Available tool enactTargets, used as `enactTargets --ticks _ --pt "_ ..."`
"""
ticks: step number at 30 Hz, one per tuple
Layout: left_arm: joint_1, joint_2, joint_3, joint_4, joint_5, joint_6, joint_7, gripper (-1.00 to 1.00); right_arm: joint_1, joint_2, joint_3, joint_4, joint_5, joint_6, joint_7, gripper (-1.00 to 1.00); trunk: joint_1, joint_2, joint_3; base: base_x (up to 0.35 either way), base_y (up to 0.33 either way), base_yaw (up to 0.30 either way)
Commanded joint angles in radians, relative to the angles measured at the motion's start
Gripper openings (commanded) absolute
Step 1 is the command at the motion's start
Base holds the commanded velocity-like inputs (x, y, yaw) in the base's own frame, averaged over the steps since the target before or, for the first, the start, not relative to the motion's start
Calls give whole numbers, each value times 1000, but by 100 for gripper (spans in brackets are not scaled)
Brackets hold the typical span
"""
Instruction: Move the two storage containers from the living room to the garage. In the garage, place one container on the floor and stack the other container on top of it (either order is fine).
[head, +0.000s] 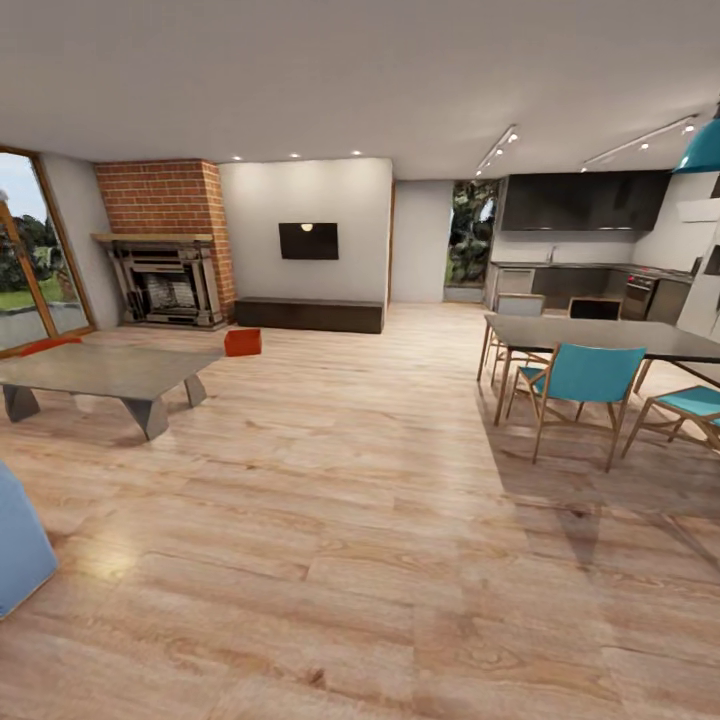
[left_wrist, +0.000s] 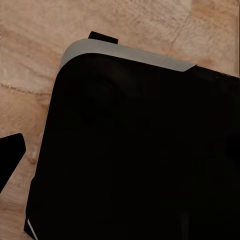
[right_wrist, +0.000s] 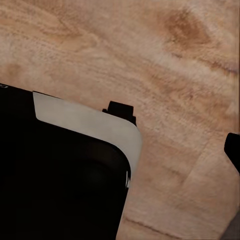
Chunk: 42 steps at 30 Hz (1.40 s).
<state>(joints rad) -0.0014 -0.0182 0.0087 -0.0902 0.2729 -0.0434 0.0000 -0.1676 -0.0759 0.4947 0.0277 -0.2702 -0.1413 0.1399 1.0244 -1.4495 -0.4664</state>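
Two red-orange containers (head: 242, 342) (head: 50, 345) near coffee table (head: 100, 372), gripper states unclear

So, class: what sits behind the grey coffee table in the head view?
Behind the coffee table sit two red-orange containers: one in full view on the wood floor, the other mostly covered by the tabletop, only its upper edge showing.

One red-orange storage container (head: 242, 342) sits upright on the light wood plank floor (head: 380, 520) of the living room, in front of the brick fireplace and just past the far corner of the coffee table; a second red-orange container (head: 50, 345) shows only as a strip of rim behind that table's far edge, near the glass doors; the two stand well apart.
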Motion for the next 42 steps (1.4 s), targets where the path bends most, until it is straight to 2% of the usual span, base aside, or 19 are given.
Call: enactTargets --ticks 1,15,42 --pt "0 0 0 0 5 -4 0 100 -1 0 7 3 -10 -6 6 100 1 0 -1 324 0 228" --pt "0 0 0 0 4 -7 0 100 -1 1 7 3 -11 -6 6 100 1 0 -1 324 0 247" --pt "0 0 0 0 5 -7 0 100 -1 2 8 3 -11 -7 6 100 1 0 -1 324 0 8"
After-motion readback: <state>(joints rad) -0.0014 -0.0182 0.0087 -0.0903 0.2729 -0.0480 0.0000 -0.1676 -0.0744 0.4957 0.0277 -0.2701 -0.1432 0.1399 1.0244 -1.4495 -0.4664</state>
